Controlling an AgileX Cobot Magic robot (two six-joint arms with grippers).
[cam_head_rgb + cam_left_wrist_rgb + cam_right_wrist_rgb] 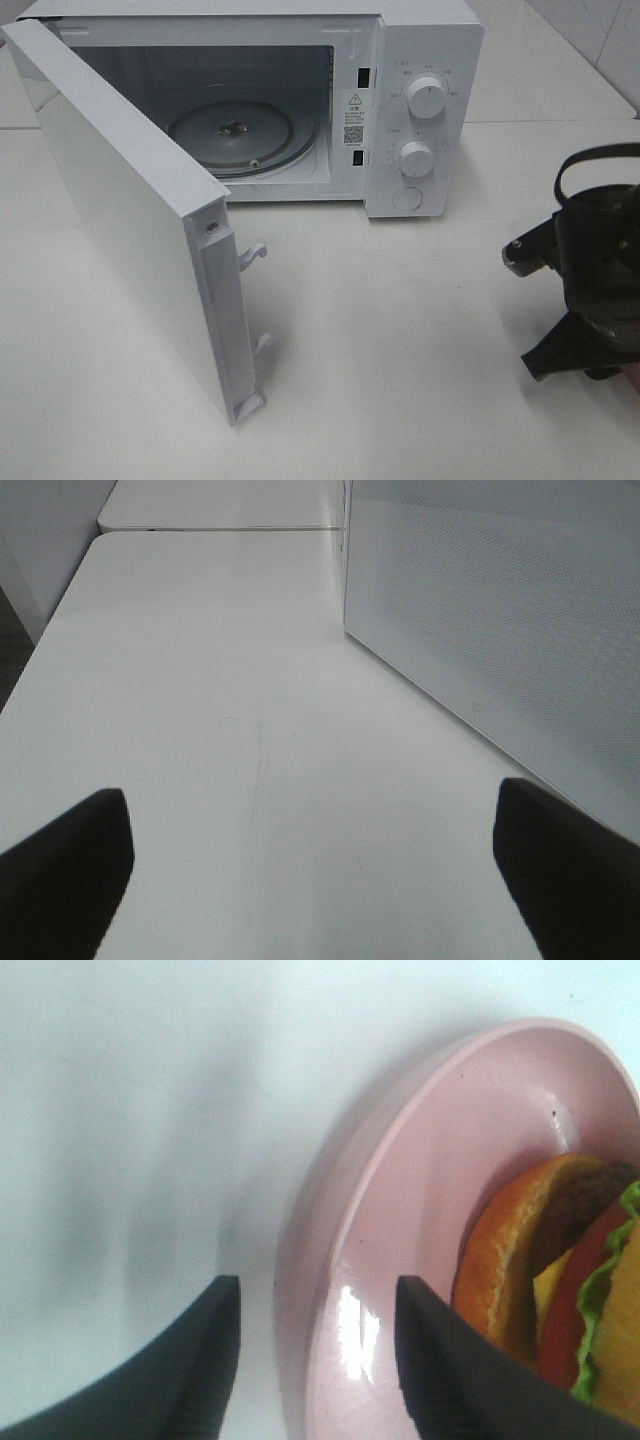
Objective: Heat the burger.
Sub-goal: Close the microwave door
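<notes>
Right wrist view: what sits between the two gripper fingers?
In the right wrist view, the rim of the pink plate stands between the right gripper's fingers, one finger outside on the table, one inside near the burger.

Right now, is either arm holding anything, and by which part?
The left gripper is open over bare table, holding nothing. The right gripper has its fingers either side of the pink plate's rim, apparently apart from it; whether it grips cannot be told.

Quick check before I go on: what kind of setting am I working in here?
Probably a lab bench staged as a kitchen: a white microwave with its door swung open stands on a bare white table, and a burger sits on a pink plate.
</notes>
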